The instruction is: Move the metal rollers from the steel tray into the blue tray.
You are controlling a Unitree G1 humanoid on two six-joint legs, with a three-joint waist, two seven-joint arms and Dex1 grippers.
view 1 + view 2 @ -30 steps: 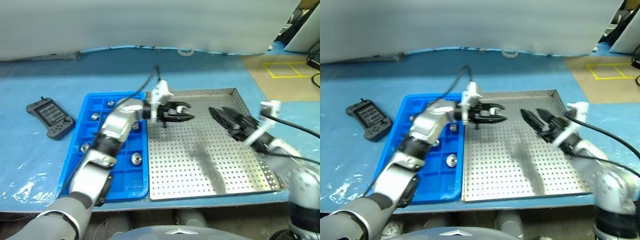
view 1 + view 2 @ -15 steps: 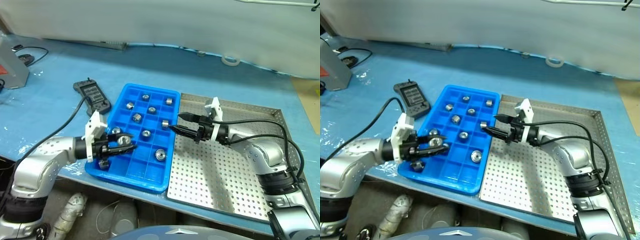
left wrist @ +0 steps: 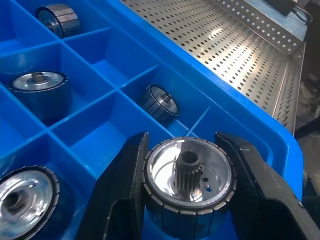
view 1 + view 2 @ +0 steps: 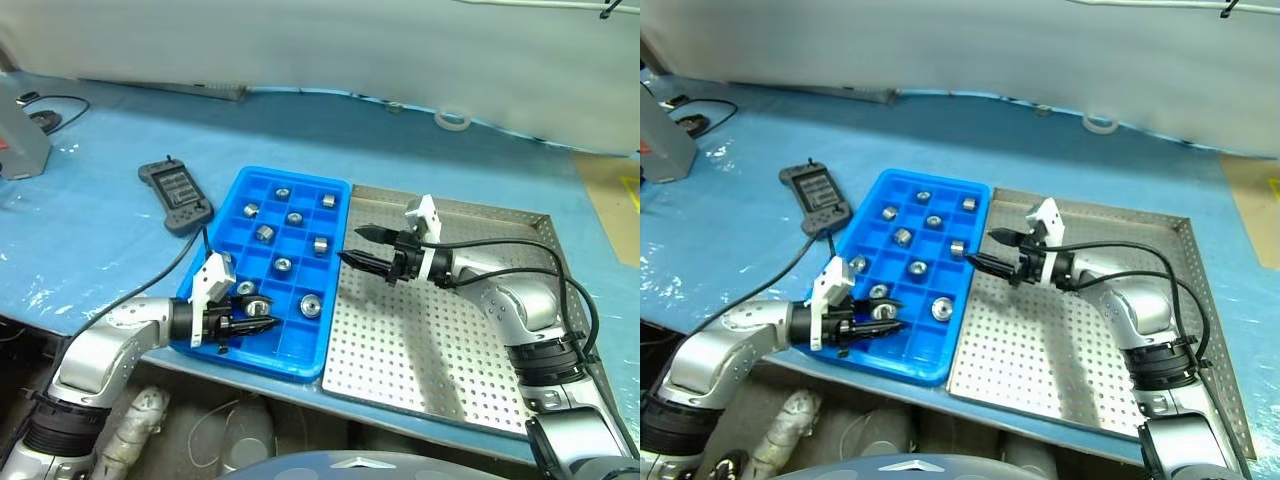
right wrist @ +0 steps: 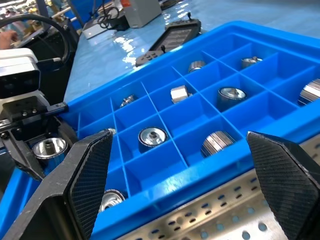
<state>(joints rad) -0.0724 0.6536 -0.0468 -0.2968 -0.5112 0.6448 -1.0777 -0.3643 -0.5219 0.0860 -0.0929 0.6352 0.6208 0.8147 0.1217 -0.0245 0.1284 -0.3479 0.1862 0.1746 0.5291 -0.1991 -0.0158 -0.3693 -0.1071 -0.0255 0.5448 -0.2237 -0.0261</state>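
The blue tray point(image 4: 290, 345) is bright blue plastic, divided by thin walls into a grid of small square compartments, and it lies on the blue-covered surface point(image 4: 100, 210) with its long edge against the steel tray point(image 4: 470, 370). The steel tray is grey sheet metal pierced with rows of small holes, with low raised rims, and its floor carries no rollers.

The metal rollers point(image 4: 283, 265) sit singly in the blue tray's compartments, 1 to a cell. They are short shiny silver cylinders with ribbed or knurled sides and a round hole or hub in the middle; some stand on end, others lie tilted on their sides.

The left gripper point(image 3: 186, 192) is at the near left corner of the blue tray, its 2 black fingers point(image 3: 122, 195) clamped on either side of a held roller point(image 3: 189, 182). This roller stands upright between them, with a ribbed outer band, a polished recessed face and a small toothed hub (like a tiny gear) at its centre. It hangs over a near-edge compartment.

The right gripper point(image 4: 358, 247) hovers over the seam between the 2 trays, pointing toward the blue tray, with its fingers spread wide and nothing between them.

A dark grey handheld controller point(image 4: 176, 195) lies on the surface beside the blue tray's far left corner.
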